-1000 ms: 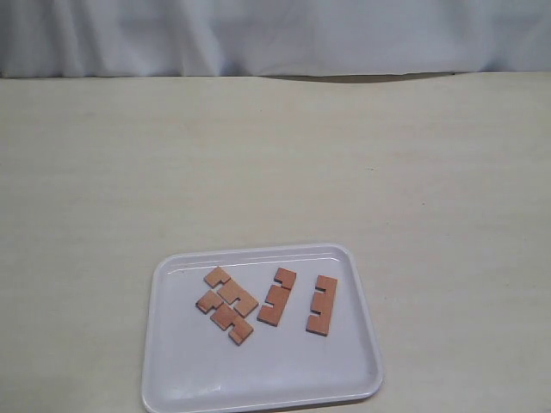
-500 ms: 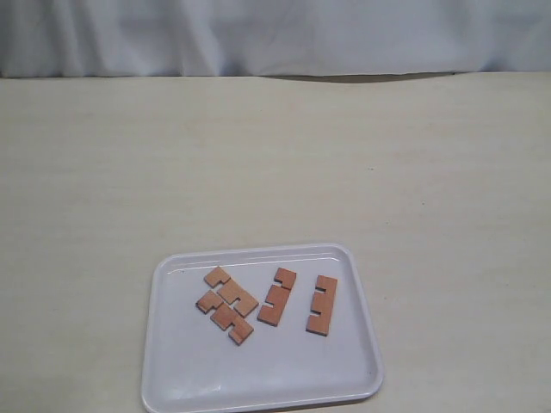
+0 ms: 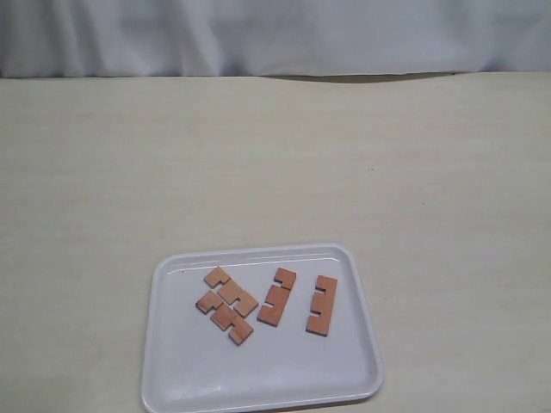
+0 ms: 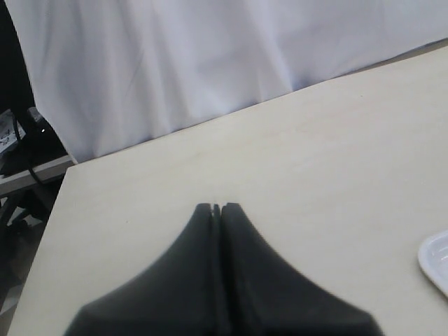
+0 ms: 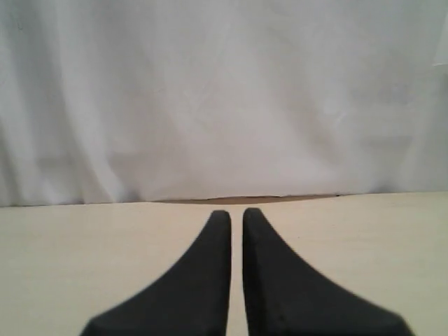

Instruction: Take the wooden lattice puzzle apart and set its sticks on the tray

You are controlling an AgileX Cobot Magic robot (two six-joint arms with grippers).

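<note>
The white tray lies at the near middle of the table in the exterior view. Four reddish-brown notched sticks rest flat on it. Two sticks lie slantwise, touching each other, on its left half. A third stick and a fourth stick lie apart to their right. No assembled lattice shows. Neither arm appears in the exterior view. My left gripper is shut and empty above bare table, with a tray corner off to one side. My right gripper is shut to a thin slit and holds nothing.
A pale wooden table stretches from the tray to a white curtain at the back. The left wrist view shows the table's side edge with dark equipment beyond it.
</note>
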